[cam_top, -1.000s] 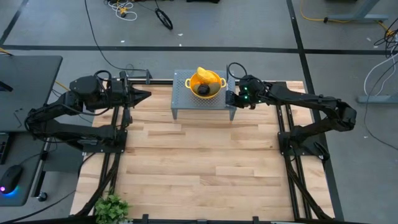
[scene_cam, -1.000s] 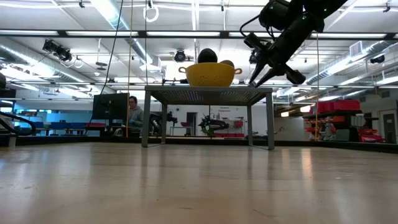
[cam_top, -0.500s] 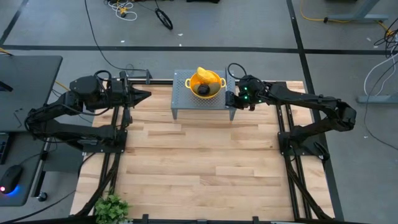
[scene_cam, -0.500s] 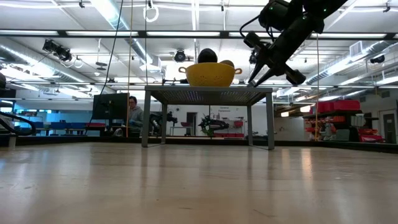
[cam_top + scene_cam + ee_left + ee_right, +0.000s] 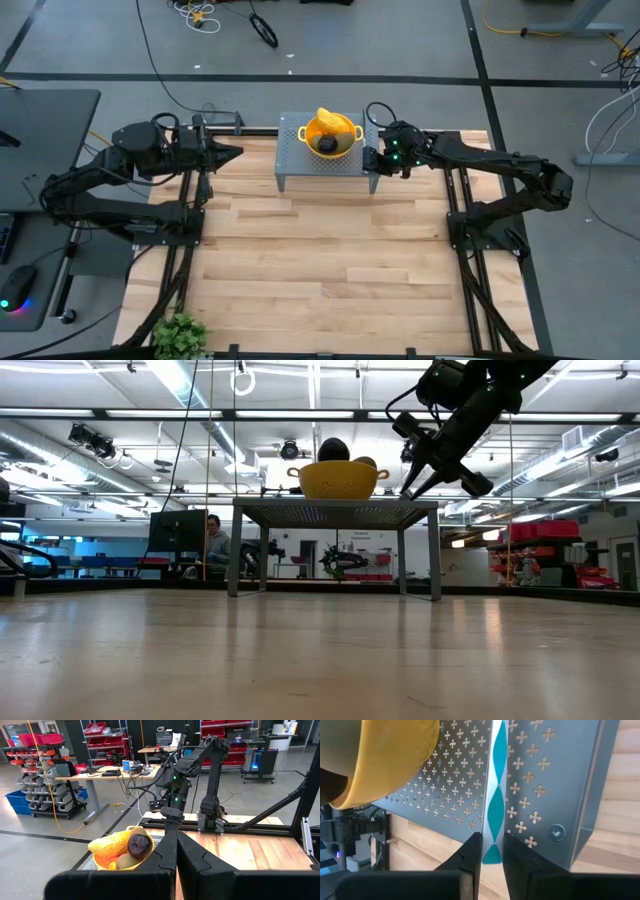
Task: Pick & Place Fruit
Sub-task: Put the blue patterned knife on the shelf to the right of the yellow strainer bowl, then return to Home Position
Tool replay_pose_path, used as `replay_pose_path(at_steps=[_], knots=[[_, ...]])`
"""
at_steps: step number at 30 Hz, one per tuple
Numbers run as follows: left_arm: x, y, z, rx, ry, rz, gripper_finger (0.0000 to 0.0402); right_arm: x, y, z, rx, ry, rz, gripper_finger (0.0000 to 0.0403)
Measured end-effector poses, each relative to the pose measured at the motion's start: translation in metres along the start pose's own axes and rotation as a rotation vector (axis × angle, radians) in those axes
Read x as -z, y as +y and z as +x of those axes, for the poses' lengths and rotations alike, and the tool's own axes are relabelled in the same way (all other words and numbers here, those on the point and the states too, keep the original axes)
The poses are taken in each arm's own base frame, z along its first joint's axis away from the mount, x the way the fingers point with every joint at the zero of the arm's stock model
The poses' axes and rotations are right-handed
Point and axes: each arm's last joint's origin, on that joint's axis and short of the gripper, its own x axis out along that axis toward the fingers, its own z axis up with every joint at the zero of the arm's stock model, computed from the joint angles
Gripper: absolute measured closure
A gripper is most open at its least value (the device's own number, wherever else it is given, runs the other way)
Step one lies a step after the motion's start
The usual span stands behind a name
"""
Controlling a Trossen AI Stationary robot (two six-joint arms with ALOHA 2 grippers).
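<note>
right gripper [image 5: 372, 160] | shifted a touch leftward | jaws unchanged

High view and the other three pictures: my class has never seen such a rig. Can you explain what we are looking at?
Two robot arms work at a wooden table. The high view looks straight down, the low view looks across the tabletop, and each wrist view looks past that arm's own jaws. On a small perforated metal stand sits a yellow bowl heaped with fruit. The right arm reaches to the stand's edge, its jaws closed on a turquoise-handled knife. The left arm waits at the table's left, jaws shut and empty.
</note>
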Motion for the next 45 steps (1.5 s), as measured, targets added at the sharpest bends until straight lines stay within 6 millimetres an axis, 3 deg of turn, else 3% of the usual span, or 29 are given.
replay_pose_path(at_steps=[13, 29, 45], knots=[[0.000, 0.000, 0.000, -0.001, 0.000, -0.003, 0.0397, 0.000, 0.000, 0.000, -0.001, -0.007, -0.002, 0.0270], [0.000, 0.000, 0.000, -0.001, 0.000, -0.003, 0.0397, 0.000, 0.000, 0.000, -0.001, -0.010, -0.037, 0.0268], [0.000, 0.000, 0.000, -0.001, 0.000, -0.010, 0.0397, 0.000, 0.002, -0.016, -0.036, -0.053, -0.041, 0.0268]])
